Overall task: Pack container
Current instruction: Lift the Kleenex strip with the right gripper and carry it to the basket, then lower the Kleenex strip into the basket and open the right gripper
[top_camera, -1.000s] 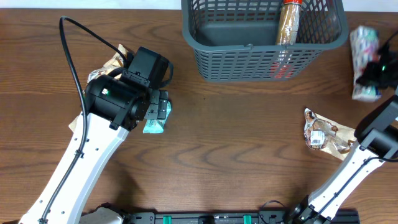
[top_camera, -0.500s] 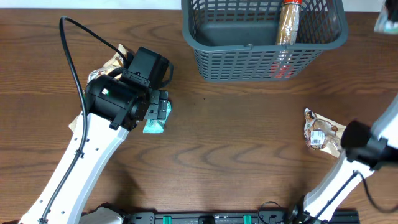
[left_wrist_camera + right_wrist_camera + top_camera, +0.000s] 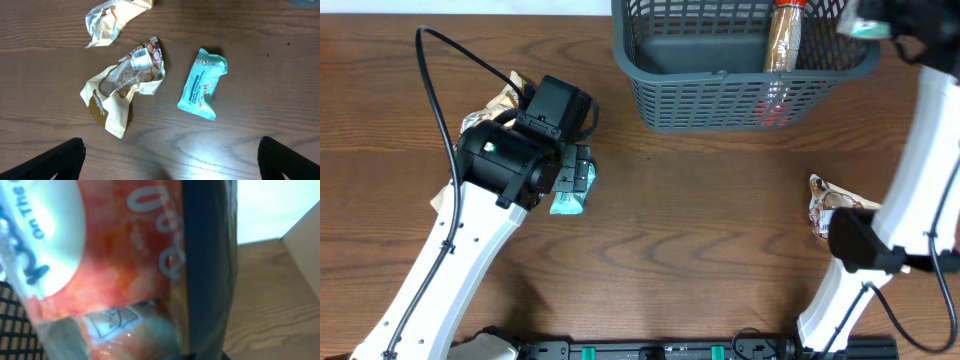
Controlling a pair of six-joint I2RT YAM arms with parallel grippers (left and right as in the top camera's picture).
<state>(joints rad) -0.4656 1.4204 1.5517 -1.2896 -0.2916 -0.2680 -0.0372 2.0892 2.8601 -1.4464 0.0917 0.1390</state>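
Note:
The container (image 3: 720,95), a dark grey-blue slotted basket, stands at the top centre of the overhead view. In it lie a brown tube-shaped packet (image 3: 786,36) and something red (image 3: 775,110) seen through the lattice. My right gripper (image 3: 888,18) is shut on a red-and-white snack packet (image 3: 100,255) and holds it at the basket's right rim; the lattice (image 3: 11,327) shows below it. My left gripper (image 3: 170,162) is wide open and empty, above the table near a teal packet (image 3: 202,84).
A crumpled tan packet (image 3: 122,87) and a silver-cream wrapper (image 3: 110,17) lie left of the teal packet. A brown-and-white packet (image 3: 830,212) lies on the table at the right, next to my right arm's elbow.
My right arm has swung from the right edge up and left to the basket's right rim, carrying the packet. The left arm has not moved.

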